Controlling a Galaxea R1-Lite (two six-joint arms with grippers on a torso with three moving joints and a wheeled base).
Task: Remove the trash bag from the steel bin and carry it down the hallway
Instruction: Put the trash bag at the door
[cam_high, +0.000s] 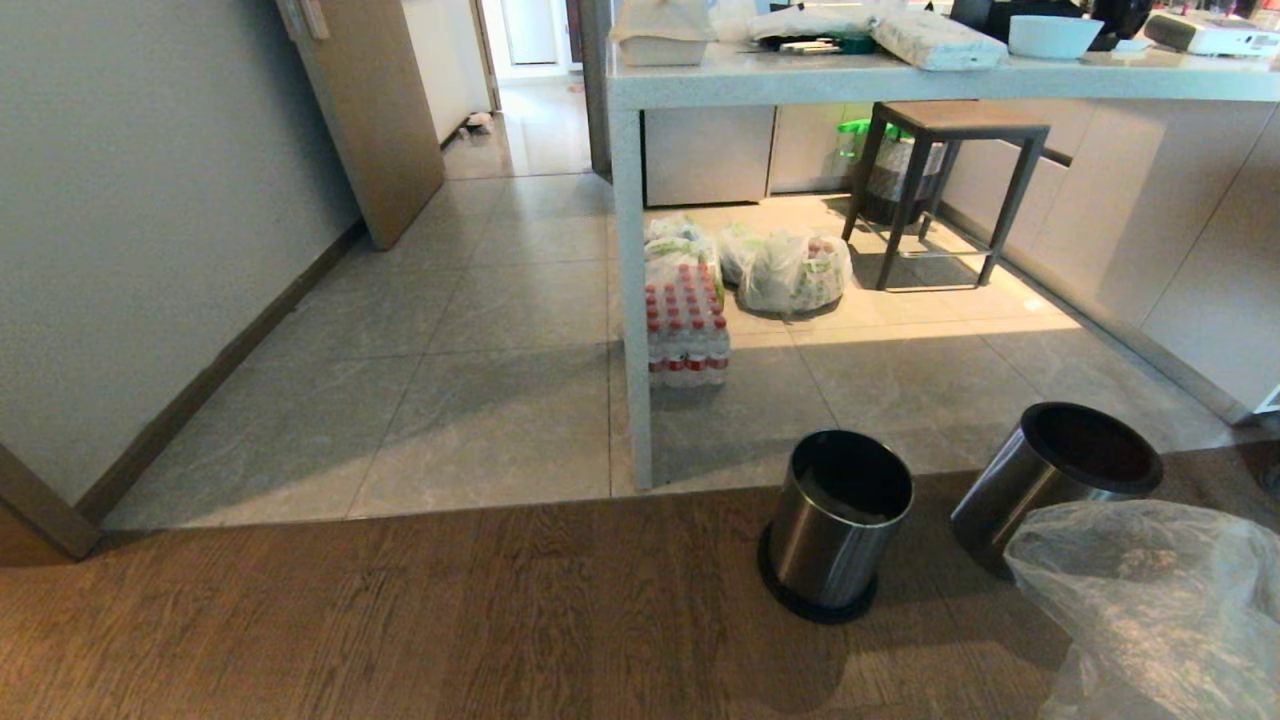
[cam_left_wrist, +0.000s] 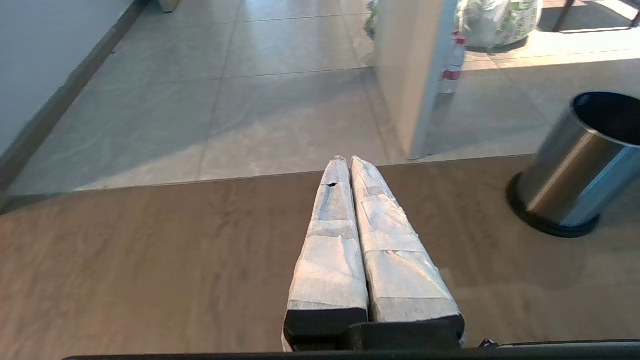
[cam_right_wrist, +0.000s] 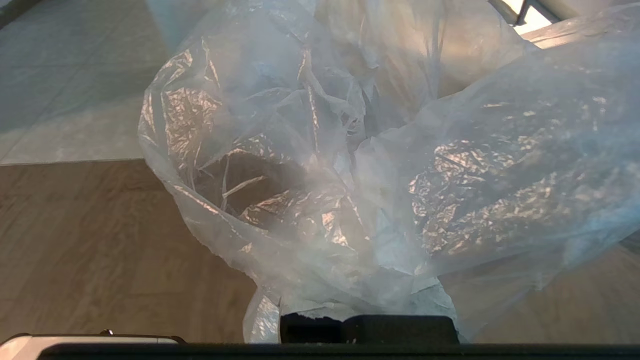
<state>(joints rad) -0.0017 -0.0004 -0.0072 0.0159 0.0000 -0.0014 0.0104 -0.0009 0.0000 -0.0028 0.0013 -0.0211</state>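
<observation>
Right wrist view: my right gripper (cam_right_wrist: 367, 320) is clamped on the trash bag (cam_right_wrist: 350, 165), off the wood floor (cam_high: 400, 620). My left gripper (cam_left_wrist: 345, 165) is closed, empty. The steel bin (cam_high: 838, 520) stands near the floor's tile edge.

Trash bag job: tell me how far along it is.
Done: the clear trash bag is out; both steel bins stand unlined on the wood floor. In hand: the right gripper is shut on the bag's bunched plastic. The left gripper is shut and holds nothing. Left: the carry. The hallway lies ahead through the doorway, beyond the tiled floor.
</observation>
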